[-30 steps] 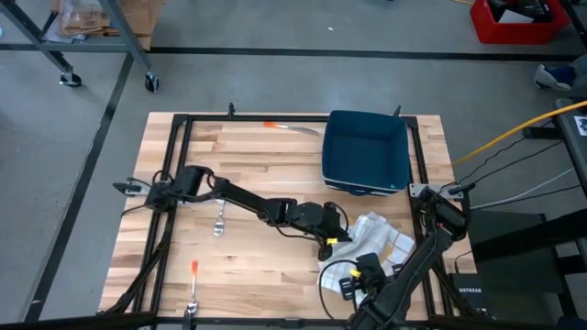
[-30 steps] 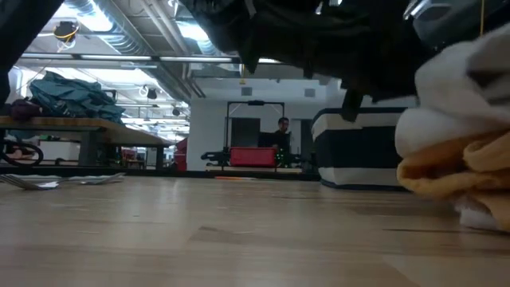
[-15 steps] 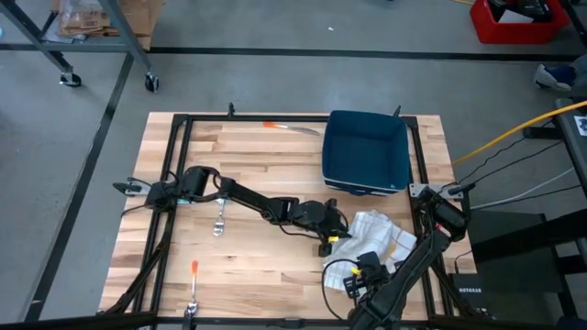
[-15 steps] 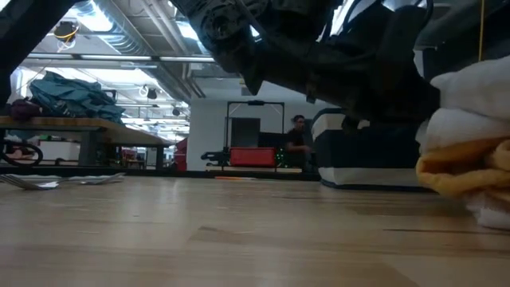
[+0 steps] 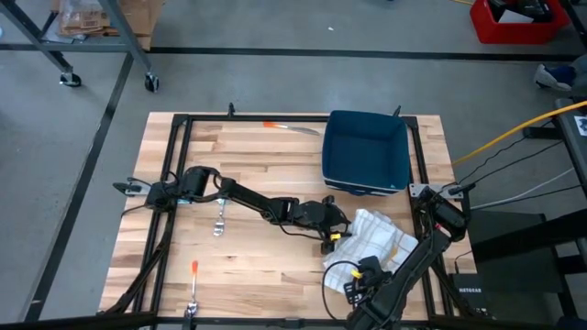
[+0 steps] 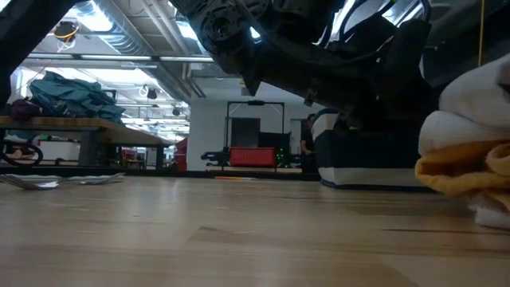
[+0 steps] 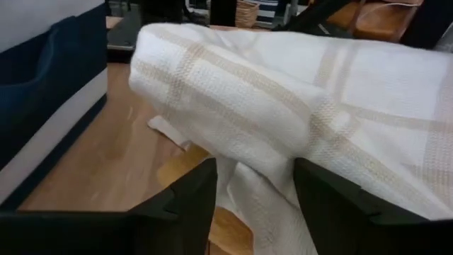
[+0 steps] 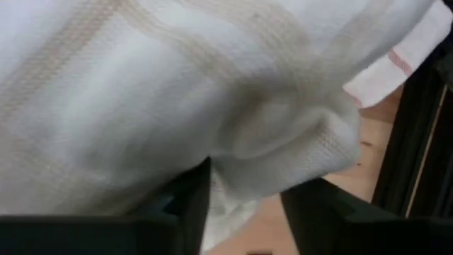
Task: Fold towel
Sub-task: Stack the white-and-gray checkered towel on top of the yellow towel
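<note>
The robot has 2 slim black arms built of jointed tubular links, with loose black cables trailing from each base at the desk point(image 5: 238, 165) edges. The left tool point(image 5: 332, 236) is a bulky black block with a small yellow mark near its tip, and in its own wrist view its 2 fingers point(image 7: 185, 202) are matte black, broad and angular with flat bevelled faces. The right tool point(image 5: 365, 272) is likewise black, with looping cables and yellow-and-white markings on the wrist housing, and equally dark, blocky fingers point(image 8: 190, 205).
</note>
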`<state>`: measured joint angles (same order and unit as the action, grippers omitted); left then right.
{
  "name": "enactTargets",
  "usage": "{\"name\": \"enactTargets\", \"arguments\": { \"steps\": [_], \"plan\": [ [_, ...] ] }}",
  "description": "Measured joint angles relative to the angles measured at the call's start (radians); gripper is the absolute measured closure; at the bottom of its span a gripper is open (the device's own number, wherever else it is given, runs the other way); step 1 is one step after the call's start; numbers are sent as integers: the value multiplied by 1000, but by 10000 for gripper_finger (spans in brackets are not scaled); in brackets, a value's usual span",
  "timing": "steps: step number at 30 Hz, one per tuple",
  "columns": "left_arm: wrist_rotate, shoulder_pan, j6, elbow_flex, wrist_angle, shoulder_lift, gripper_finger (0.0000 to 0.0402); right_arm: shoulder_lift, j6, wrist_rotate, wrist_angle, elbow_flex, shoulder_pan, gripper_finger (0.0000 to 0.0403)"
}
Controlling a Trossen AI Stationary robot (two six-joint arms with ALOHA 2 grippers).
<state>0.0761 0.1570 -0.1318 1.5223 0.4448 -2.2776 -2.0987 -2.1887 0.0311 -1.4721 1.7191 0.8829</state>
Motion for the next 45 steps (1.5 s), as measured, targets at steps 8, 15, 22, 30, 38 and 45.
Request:
{"name": "enactTargets", "arguments": {
  "steps": [8, 15, 22, 30, 38, 45],
  "plan": [
    [0, 0, 17, -1, -9, 81, 226, 0, -3, 49, -5, 0, 0, 183],
    [-8, 3, 71, 0, -8, 146, 231, 0, 47, 85, 21, 2, 0, 203],
    [-121, 35, 33, 0, -129, 148, 231, 0, 125, 84, -25, 78, 6, 225],
    [-128, 99, 179, -8, -147, 137, 231, 7, 211, -23, -95, 175, 8, 237],
    [-128, 150, 263, -10, -129, 32, 231, 8, 212, -280, -98, 153, 8, 238],
    [-123, 162, 236, -9, -79, -24, 231, 2, 180, -258, -75, -1, 7, 238]
  ]
}}
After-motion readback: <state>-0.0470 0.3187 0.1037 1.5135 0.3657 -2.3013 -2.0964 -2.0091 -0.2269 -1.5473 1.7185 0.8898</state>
